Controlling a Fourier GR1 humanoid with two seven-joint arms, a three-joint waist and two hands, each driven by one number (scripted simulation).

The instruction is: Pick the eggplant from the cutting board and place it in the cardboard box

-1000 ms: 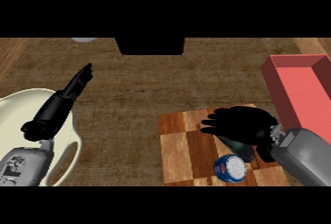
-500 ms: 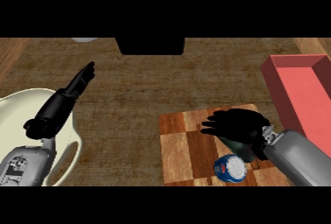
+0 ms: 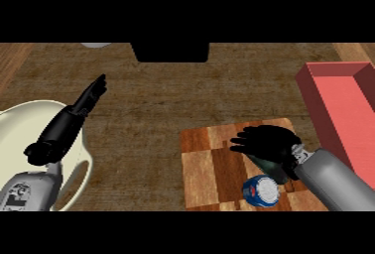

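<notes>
Cream-coloured shallow round plate (image 3: 22, 124) lies under the left forearm at the view's left edge. Left hand (image 3: 86, 99) is open, fingers straight and together, holding nothing, resting above the brown wooden counter top (image 3: 183, 94). Well to its right, a checkered wooden cutting board (image 3: 205, 163) lies under the right hand (image 3: 267, 146). Right hand's fingers stretch out over the board's middle; a dark elongated shape below the palm may be the eggplant (image 3: 273, 172), but whether the fingers close round it cannot be told. Just below the hand, a small blue-and-white round can (image 3: 261, 191) sits on the board. Right of the hand, apart from it, stands a pinkish-red open cardboard box (image 3: 344, 114).
</notes>
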